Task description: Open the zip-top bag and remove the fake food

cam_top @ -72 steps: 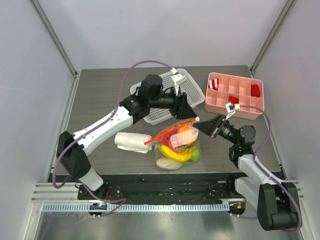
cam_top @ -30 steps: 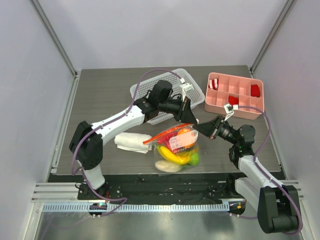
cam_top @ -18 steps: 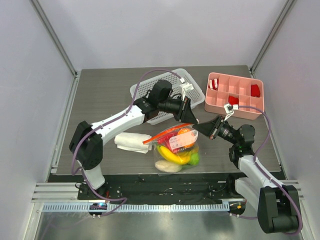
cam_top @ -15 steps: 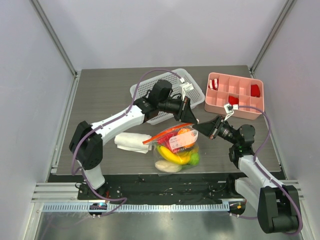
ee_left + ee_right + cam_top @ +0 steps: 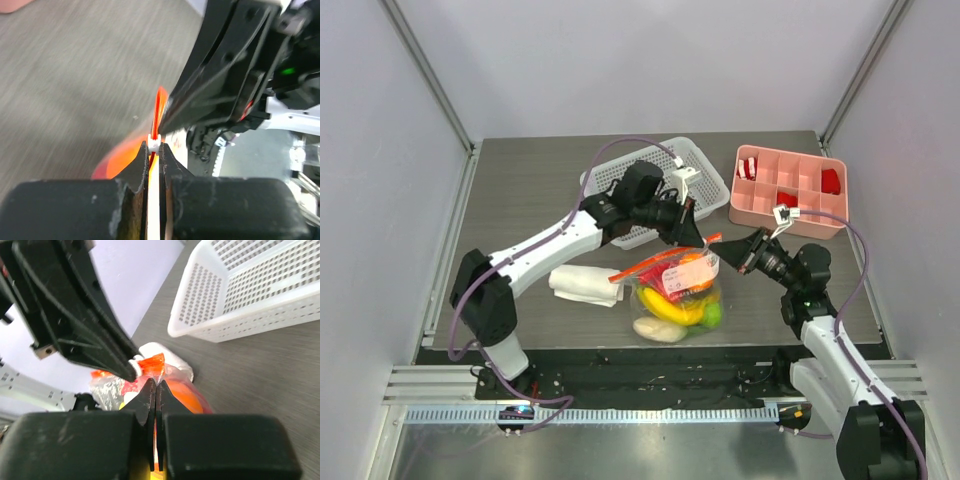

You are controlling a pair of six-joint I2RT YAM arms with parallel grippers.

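The zip-top bag [image 5: 676, 292] stands on the table between both arms, its orange-red zip strip [image 5: 660, 260] running along the top. Inside it show fake food pieces: a yellow banana [image 5: 670, 308], a green apple [image 5: 712, 314], a white radish [image 5: 660, 330] and an orange [image 5: 692, 268]. My left gripper [image 5: 702, 240] [image 5: 154, 145] is shut on the small white slider of the zip strip [image 5: 159, 107]. Facing it, my right gripper [image 5: 722, 250] [image 5: 155, 382] is shut on the bag's [image 5: 185, 395] top corner, just under the strip's end [image 5: 151, 363]. The two grippers' tips almost touch.
A rolled white cloth [image 5: 585, 284] lies left of the bag. A white perforated basket [image 5: 705, 185] [image 5: 250, 290] sits behind the left gripper. A pink compartment tray [image 5: 786, 188] with red-and-white striped pieces stands at the back right.
My left gripper has closed onto the zip slider and moved down. The strip's right end has shifted a little.
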